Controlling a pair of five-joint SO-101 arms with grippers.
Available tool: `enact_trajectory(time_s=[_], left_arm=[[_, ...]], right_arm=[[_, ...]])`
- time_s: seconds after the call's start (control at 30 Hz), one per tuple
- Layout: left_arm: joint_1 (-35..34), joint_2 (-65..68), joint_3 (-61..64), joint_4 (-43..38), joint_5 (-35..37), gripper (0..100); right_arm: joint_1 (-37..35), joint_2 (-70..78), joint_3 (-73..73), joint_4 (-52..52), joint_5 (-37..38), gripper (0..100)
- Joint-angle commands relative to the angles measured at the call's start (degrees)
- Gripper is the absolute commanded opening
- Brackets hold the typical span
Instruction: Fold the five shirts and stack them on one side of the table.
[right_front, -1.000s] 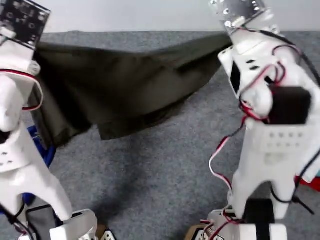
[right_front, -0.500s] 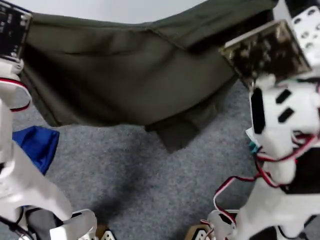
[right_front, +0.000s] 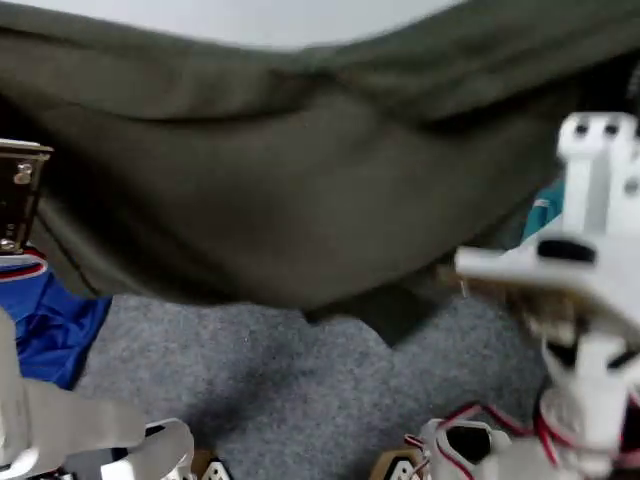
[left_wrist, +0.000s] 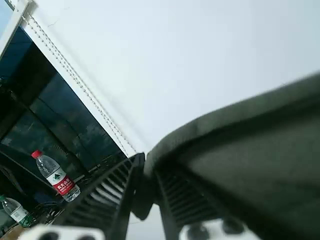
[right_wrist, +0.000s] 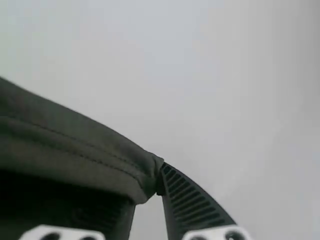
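Arms first: my left arm (right_front: 40, 430) rises at the table's left side and my right arm (right_front: 590, 280) at its right side, both wrists tipped upward toward the room. Grey, carpet-like table (right_front: 280, 390) lies below; a blue shirt (right_front: 50, 320) rests crumpled at its left edge, and a bit of teal cloth (right_front: 545, 215) shows near its right edge, behind my right arm. White wall (right_wrist: 200, 75) stands beyond my right wrist; beyond my left wrist are a dark window (left_wrist: 45, 125) and a water bottle (left_wrist: 52, 175) with a red cap. The dark olive shirt (right_front: 300, 190) hangs in the air between my two grippers, spread wide above the far part of the table, its lower fold sagging toward the middle. My left gripper (left_wrist: 146, 172) is closed narrowly on one edge of it, and my right gripper (right_wrist: 159, 181) pinches its stitched hem at a corner.
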Motion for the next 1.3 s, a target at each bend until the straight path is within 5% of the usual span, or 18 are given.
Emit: enact_trajectory(time_s=[0.0, 0.37, 0.6, 0.87, 1.07, 1.27], left_arm=[[-0.4, -0.2, 2.6, -1.8, 0.2, 0], [-0.4, -0.7, -0.7, -1.1, 0.2, 0], [-0.4, -0.7, -8.7, 11.8, -3.8, 0], [-3.7, -0.5, -13.8, 11.7, -6.6, 0], [-4.0, -0.2, -2.9, 11.7, -6.7, 0], [-3.7, 0.0, 24.9, 11.4, -12.2, 0]], right_arm=[[1.1, 1.9, -2.0, -4.9, 2.9, 0.9], [1.5, -2.1, -2.1, 5.2, 3.3, 0.9], [1.5, -6.7, -2.1, 13.9, 3.3, 0.9], [1.5, -10.5, -2.1, 15.9, 5.1, 0.9], [1.2, -6.4, 1.6, 15.8, 6.1, 1.0], [0.0, 3.3, 8.0, 16.3, 6.1, 1.0]])
